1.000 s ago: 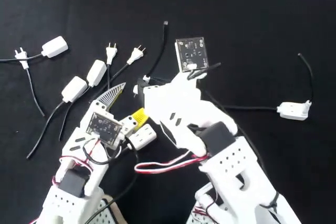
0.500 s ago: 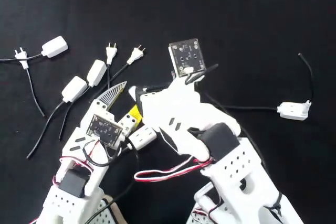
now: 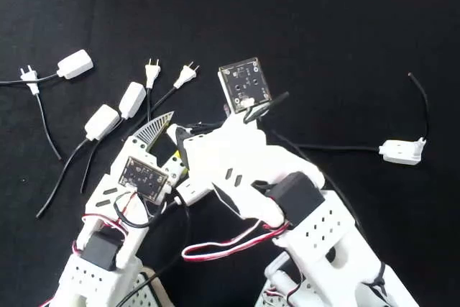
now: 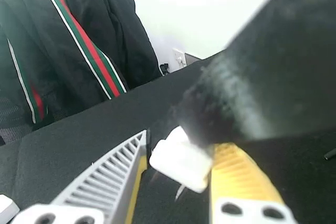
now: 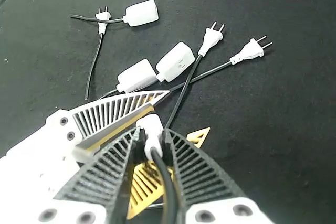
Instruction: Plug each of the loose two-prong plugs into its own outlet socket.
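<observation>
- Right wrist view: the right claw [image 5: 152, 135] is pinched on a white plug [image 5: 150, 125]. The plug's black cord [image 5: 167, 182] runs back between the claw's ribbed fingers.
- In the same view, this plug sits between the left claw's grey finger [image 5: 123, 109] and yellow finger [image 5: 195, 137], closer to the grey one.
- Left wrist view: the left claw [image 4: 184, 142] is spread, and the plug takes up much of the gap. Whether the plug touches either finger cannot be told. Behind the table hangs a dark jacket [image 4: 68, 51] with red and green stripes.
- Right wrist view, beyond the claws: two loose plugs [image 5: 211, 38] lie side by side, prongs pointing away. Two sockets [image 5: 176, 60] lie next to each other near them. Farther off, a third socket [image 5: 142, 13] has a small plug [image 5: 102, 15] near it.
- High view: a fourth socket [image 3: 401, 151] lies alone on the black table [image 3: 345, 34], on the right arm's side and well apart from both claws.
</observation>
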Robot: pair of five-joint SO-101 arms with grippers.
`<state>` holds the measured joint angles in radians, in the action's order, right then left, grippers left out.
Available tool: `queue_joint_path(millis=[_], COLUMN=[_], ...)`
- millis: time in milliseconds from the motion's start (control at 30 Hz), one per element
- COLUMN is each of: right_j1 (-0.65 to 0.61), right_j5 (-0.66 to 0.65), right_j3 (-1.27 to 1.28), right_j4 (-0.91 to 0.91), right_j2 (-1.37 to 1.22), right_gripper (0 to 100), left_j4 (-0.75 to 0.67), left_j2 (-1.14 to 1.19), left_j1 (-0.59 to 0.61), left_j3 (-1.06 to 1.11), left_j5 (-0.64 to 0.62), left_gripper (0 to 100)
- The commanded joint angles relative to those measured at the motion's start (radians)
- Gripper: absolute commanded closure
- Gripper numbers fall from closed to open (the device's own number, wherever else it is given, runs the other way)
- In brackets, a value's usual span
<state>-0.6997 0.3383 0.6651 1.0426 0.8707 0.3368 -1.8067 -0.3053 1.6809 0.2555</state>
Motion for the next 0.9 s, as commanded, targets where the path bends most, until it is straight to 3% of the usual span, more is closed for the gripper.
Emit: queue_joint_path(millis=[0,167,367,867], right_j1=[-0.014,-0.014,-0.012,0.012], right_j5=[-0.011,-0.052,-0.089,-0.110], right_j3=[-0.048,-0.064,-0.058,-0.036], right_j4=[0.012,0.015,0.015,0.006], right_j2=[0.005,0.005,0.005,-0.002], right_gripper=[98.5,98.5,98.5,98.3], left_j4=[0.040,0.046,0.049,0.044], left_j2=[-0.011,-0.012,-0.012,-0.012], left_j1=[0.021,0.021,0.021,0.019], left_j3=[0.019,0.019,0.019,0.019], left_j5=[0.005,0.005,0.000,0.005], left_gripper=[82,83,97,97])
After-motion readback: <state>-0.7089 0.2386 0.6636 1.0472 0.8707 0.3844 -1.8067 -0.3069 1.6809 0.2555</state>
